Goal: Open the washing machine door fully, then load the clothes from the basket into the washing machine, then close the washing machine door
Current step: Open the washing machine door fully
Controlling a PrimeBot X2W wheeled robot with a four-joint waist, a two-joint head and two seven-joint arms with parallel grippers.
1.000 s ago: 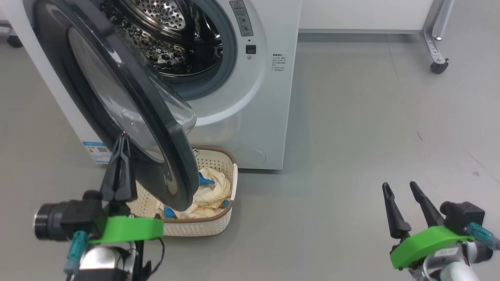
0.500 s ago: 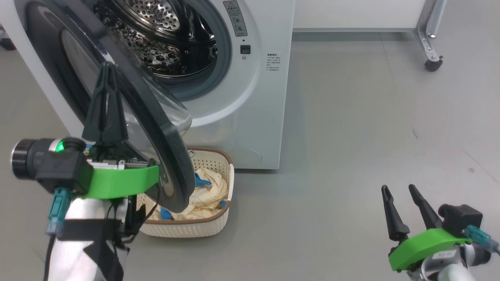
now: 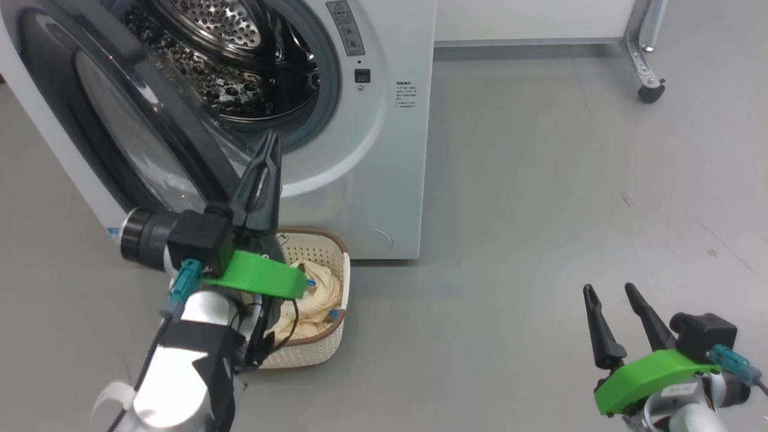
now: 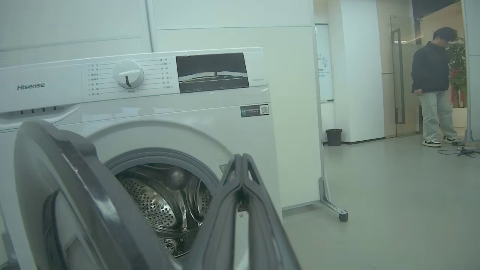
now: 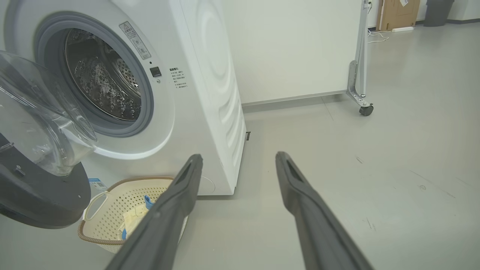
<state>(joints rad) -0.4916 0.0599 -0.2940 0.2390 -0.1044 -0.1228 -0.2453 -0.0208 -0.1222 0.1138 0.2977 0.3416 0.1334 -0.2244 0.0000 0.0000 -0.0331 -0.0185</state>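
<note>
The white washing machine (image 3: pixel 360 180) has its steel drum (image 3: pixel 228 66) exposed. The washing machine door (image 3: pixel 120 126), black-rimmed with a glass bowl, stands partly swung out to the left. My left gripper (image 3: pixel 273 141) is shut and empty, just right of the door's free edge, fingers pointing at the lower rim of the opening. In the left wrist view the shut fingers (image 4: pixel 242 176) rise beside the door (image 4: pixel 75 195). Below the arm sits the cream basket (image 3: pixel 321 351) holding the pale yellow clothes (image 3: pixel 318 291). My right gripper (image 3: pixel 608 289) is open, low over the floor far right. The right wrist view shows the basket (image 5: pixel 108 210) and the door (image 5: pixel 37 198).
A metal frame leg on a caster (image 3: pixel 647 93) stands at the back right by the white wall. Grey floor spreads to the machine's right. In the left wrist view a person (image 4: pixel 433 82) stands far off by a glass door, with a small bin (image 4: pixel 333 137) against the wall.
My left arm rose and swung right, from in front of the door's outer face past its free edge to the opening's side. The head camera shifted slightly. The right gripper stayed put.
</note>
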